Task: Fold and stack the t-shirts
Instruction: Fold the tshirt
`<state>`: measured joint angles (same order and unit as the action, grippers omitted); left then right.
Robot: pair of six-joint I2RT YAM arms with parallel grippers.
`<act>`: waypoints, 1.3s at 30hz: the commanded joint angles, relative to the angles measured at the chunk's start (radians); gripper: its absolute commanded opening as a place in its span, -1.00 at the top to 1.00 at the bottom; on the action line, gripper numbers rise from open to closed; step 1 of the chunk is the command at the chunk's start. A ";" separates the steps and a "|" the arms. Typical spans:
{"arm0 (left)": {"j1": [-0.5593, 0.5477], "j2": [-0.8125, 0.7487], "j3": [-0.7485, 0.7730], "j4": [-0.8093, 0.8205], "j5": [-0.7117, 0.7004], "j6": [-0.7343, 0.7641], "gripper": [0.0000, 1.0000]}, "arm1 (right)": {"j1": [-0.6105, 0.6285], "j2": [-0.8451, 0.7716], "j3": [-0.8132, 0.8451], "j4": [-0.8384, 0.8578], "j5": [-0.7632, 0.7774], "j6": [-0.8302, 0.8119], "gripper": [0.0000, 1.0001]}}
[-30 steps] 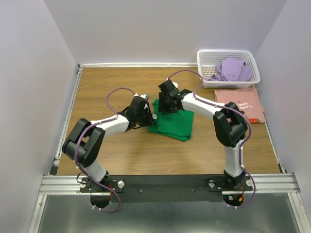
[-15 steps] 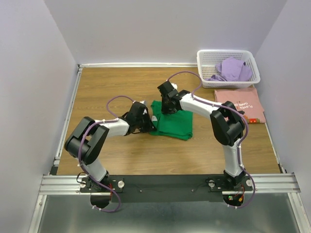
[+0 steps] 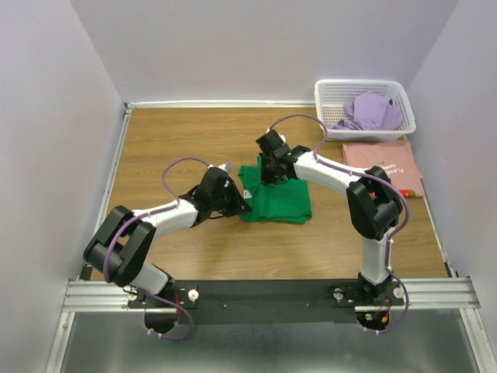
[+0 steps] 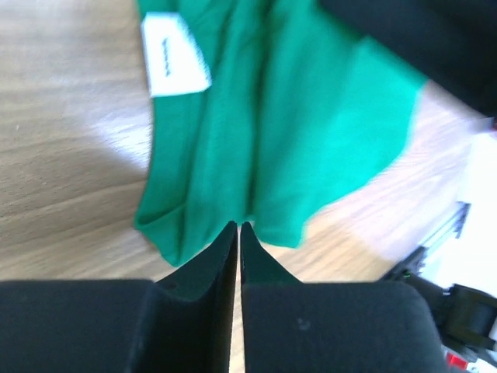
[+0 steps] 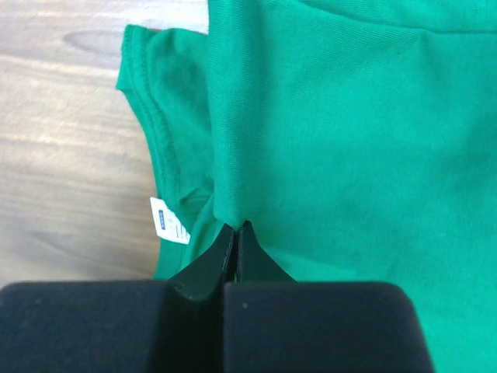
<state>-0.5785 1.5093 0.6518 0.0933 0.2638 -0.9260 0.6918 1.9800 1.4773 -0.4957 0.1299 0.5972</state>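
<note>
Green t-shirt (image 3: pixel 283 200) fabric is pinched by the right gripper only. The left gripper (image 4: pixel 237 227) is seen with its jaws all but together, a thin slit between them, the tips empty just over the shirt's hem at its 9 o'clock edge in the top view. The right gripper (image 5: pixel 235 228) is fully closed, and a raised ridge of green cloth runs out from between its tips; it sits at about the shirt's 12 o'clock edge. A white label (image 5: pixel 168 221) is visible just to the left of the right gripper's tips, inside the neck opening.

The shirt lies crumpled and partly folded near the middle of the table (image 3: pixel 194 132), its edges uneven. Bare wood is seen from 9 round to 12 o'clock of it and again at 6 o'clock, toward the arm bases; the table is bounded by walls on three sides.

Three t-shirts are counted. The pink t-shirt (image 3: pixel 384 165) lies flat and folded between 2 and 3 o'clock, well apart from the green one. The purple t-shirt (image 3: pixel 373 110) is bunched inside the single white basket (image 3: pixel 361 82), at 1 o'clock, in the far right corner.
</note>
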 commanded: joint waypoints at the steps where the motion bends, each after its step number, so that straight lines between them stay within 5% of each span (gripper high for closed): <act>1: 0.003 -0.096 -0.009 0.028 -0.043 -0.022 0.74 | 0.005 -0.052 -0.025 -0.007 -0.042 -0.031 0.98; 20: 0.108 0.235 0.112 0.275 0.062 0.110 0.99 | 0.006 -0.046 -0.012 0.000 -0.084 -0.074 0.98; 39: 0.120 0.333 0.031 0.353 0.072 0.041 1.00 | 0.005 -0.098 -0.005 0.005 -0.182 -0.120 0.99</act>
<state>-0.4583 1.8095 0.7185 0.4706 0.3367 -0.8921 0.6922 1.9278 1.4666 -0.4961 0.0048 0.4919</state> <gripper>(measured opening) 0.006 0.013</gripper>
